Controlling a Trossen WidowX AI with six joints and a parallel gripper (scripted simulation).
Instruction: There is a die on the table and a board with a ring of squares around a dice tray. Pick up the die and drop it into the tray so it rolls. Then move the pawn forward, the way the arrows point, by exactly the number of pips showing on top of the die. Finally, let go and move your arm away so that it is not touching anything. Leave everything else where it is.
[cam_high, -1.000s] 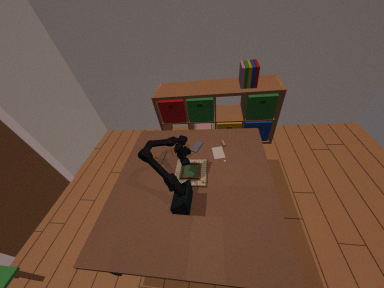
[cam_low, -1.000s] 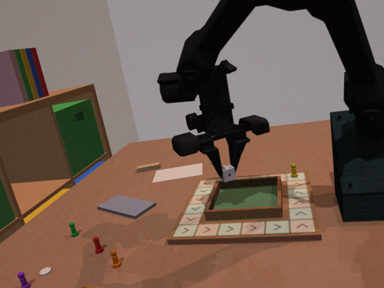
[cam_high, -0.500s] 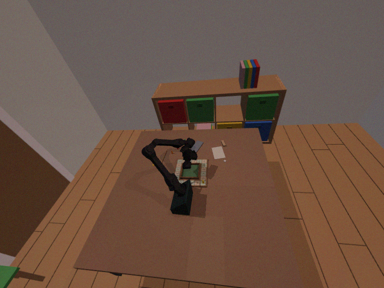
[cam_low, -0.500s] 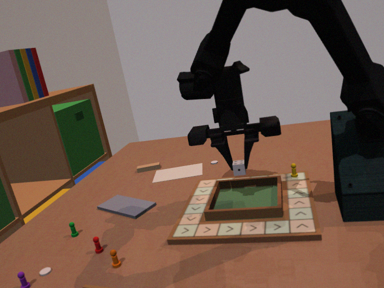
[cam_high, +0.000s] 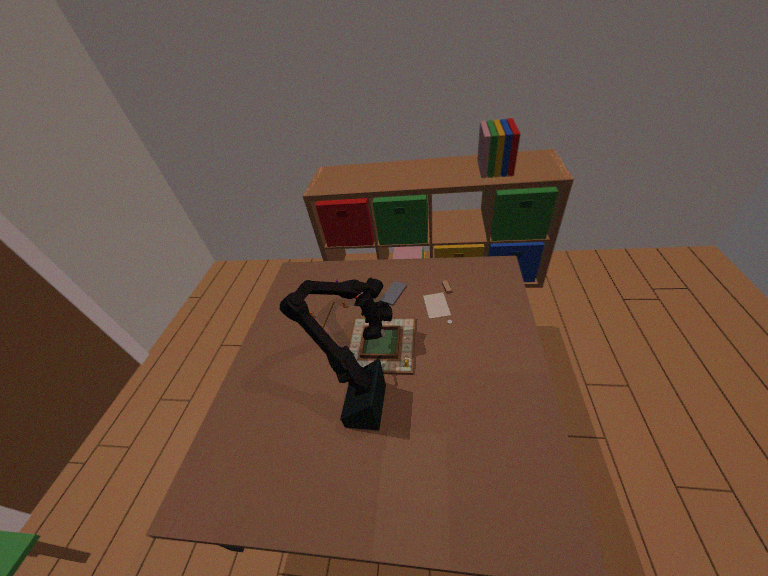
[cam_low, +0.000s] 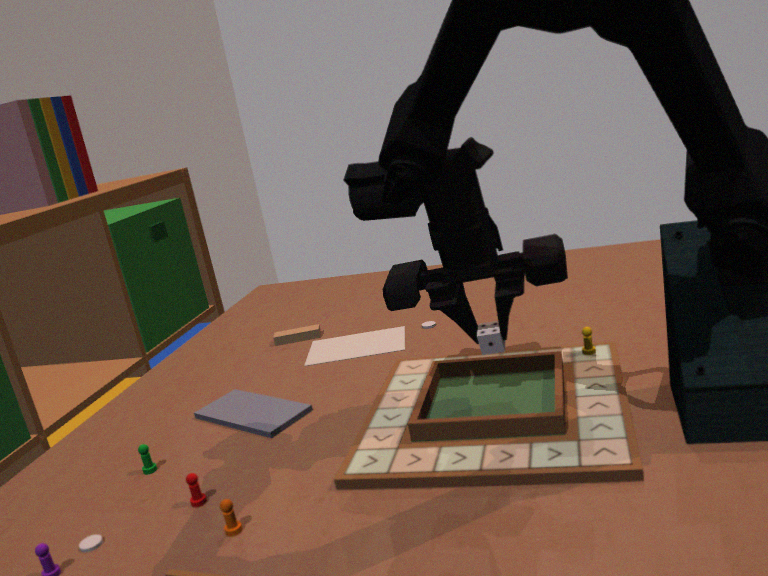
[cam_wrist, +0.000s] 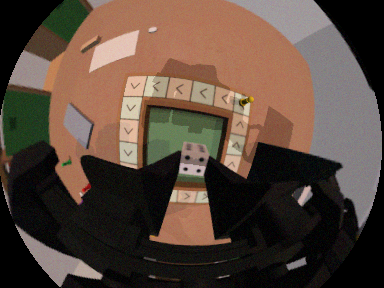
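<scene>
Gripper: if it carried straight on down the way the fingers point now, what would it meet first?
Most likely the green floor of the dice tray. The gripper points down, shut on the die, and the wrist view shows the die over the tray's felt. From the exterior view it could be nearer the far wall; depth is unclear.

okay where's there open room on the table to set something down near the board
Open tabletop in front of the board's arrow row, and between the grey pad and the board. Crowded: the spare pawns, green, red, orange. The pincer holds the die over the tray.
</scene>
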